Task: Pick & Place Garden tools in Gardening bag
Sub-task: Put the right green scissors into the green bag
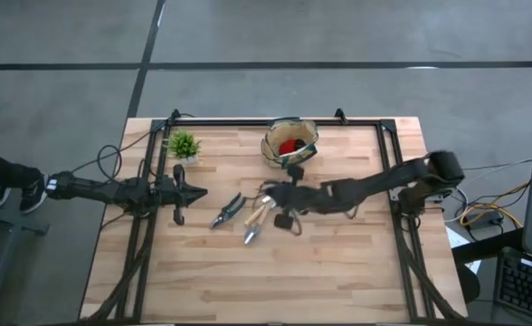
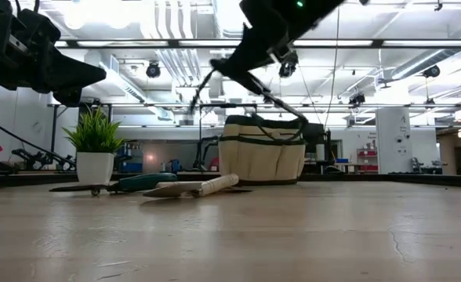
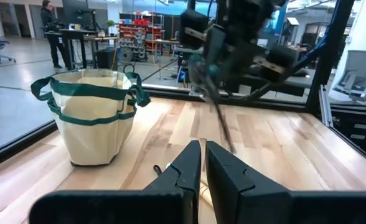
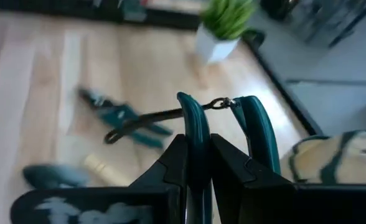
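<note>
R gripper (image 4: 198,162) is pinched on one teal handle of a pruner (image 4: 223,121), lifted clear of the table (image 1: 338,272); in the low view the tool hangs off the fingers at a slant, well above the wood. The bag (image 1: 289,143) sits just beyond the R gripper (image 1: 268,193) toward the table's far edge, mouth up, w/ a red-headed tool (image 1: 290,147) already inside. So the carry is short, I'd say: slightly back toward the arm's base side and toward the far edge, then down into the opening. The pruner's long axis runs roughly across the jaws, so it prob needs tipping nose-down to clear the rim and loop handles. Still on the table near the lifted one: a 2nd pruner (image 1: 227,210) and a wooden-handled trowel (image 1: 257,223), both lying flat, between the two arms. L gripper (image 1: 196,191) waits w/ fingers pressed together, empty, near the small potted plant (image 1: 184,145); it's the closer arm to that 2nd pruner.
</note>
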### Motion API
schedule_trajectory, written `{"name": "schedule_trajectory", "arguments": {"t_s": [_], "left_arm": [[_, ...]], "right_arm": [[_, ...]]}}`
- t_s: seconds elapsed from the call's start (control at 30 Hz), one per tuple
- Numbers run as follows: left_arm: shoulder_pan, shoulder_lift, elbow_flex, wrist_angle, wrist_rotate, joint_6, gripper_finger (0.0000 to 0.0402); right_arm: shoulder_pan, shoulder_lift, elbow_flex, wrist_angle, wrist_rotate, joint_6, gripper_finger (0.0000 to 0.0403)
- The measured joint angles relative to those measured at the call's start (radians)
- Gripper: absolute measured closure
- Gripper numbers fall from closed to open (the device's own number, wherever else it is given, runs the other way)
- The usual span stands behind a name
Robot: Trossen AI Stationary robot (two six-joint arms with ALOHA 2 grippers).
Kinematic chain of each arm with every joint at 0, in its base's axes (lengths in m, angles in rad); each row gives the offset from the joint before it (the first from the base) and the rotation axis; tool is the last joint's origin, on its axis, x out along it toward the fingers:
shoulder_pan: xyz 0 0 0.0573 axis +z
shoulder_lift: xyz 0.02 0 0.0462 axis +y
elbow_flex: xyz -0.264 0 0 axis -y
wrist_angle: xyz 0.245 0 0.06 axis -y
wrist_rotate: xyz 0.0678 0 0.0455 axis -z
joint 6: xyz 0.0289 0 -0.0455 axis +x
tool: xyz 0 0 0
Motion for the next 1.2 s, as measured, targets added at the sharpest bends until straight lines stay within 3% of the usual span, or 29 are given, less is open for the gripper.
{"name": "schedule_trajectory", "arguments": {"t_s": [0.17, 0.43, 0.73, 0.9, 1.1, 1.2], "left_arm": [[0.000, 0.000, 0.000, 0.000, 0.000, 0.000, 0.0371], [0.000, 0.000, 0.000, 0.000, 0.000, 0.000, 0.0371], [0.000, 0.001, 0.000, 0.000, 0.000, 0.000, 0.0371], [0.000, 0.001, 0.000, 0.000, 0.000, 0.000, 0.0371], [0.000, 0.001, 0.000, 0.000, 0.000, 0.000, 0.0371], [0.000, 0.001, 0.000, 0.000, 0.000, 0.000, 0.0371]], "right_arm": [[-0.074, -0.143, -0.215, 0.361, 0.012, -0.048, 0.0367], [-0.235, -0.215, -0.390, 0.637, 0.008, -0.070, 0.0367], [-0.330, -0.199, -0.449, 0.816, -0.004, -0.152, 0.0367], [-0.372, -0.198, -0.464, 0.830, -0.009, -0.154, 0.0367], [-0.356, -0.219, -0.484, 0.855, 0.001, -0.203, 0.0367], [-0.342, -0.229, -0.503, 0.857, 0.059, -0.216, 0.0367]]}}
